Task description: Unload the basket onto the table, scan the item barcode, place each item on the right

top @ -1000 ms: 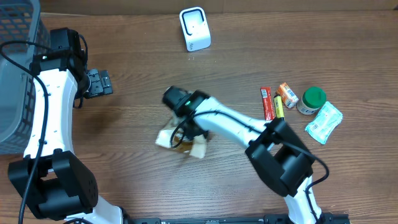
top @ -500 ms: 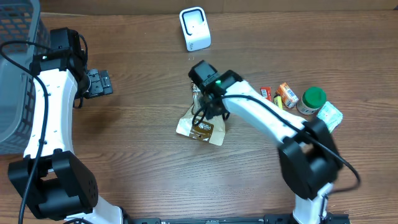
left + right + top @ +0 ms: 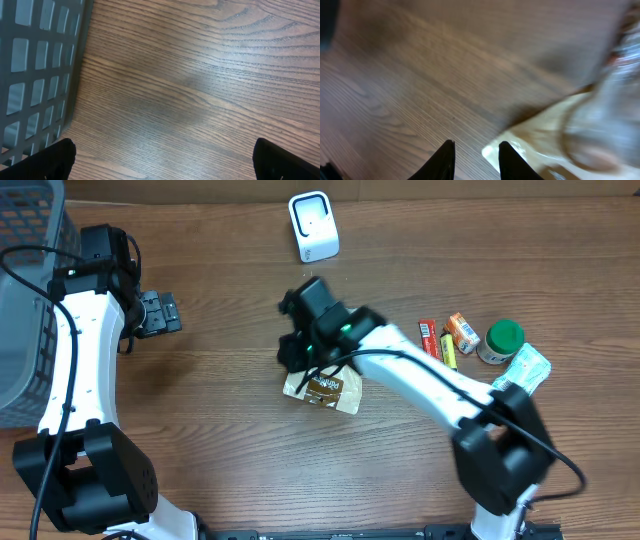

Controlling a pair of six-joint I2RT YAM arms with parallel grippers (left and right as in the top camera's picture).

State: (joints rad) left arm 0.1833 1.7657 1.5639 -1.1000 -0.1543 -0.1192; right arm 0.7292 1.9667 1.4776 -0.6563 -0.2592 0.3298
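Observation:
The item, a tan pouch with a brown label (image 3: 325,390), lies flat on the wooden table near the middle. My right gripper (image 3: 293,352) hovers just past its upper left corner. In the right wrist view the right gripper (image 3: 476,161) stands narrowly open with wood and a corner of the pouch showing between its fingers, and the rest of the pouch (image 3: 560,130), blurred, lies just right of the right finger. A white barcode scanner (image 3: 313,225) stands at the back of the table. My left gripper (image 3: 160,313) is wide open over bare wood at the far left, its fingertips (image 3: 55,160) in the bottom corners of the left wrist view.
A grey slotted basket (image 3: 25,300) fills the left edge and shows beside the left gripper as the basket wall (image 3: 35,75). At the right lie a red stick (image 3: 430,345), an orange box (image 3: 462,332), a green-lidded jar (image 3: 503,340) and a white-green packet (image 3: 522,377).
The right arm carried the pouch right and toward the scanner, then let it go; the pouch now lies flat and the gripper has moved left off it, jaws narrower. Left arm unmoved.

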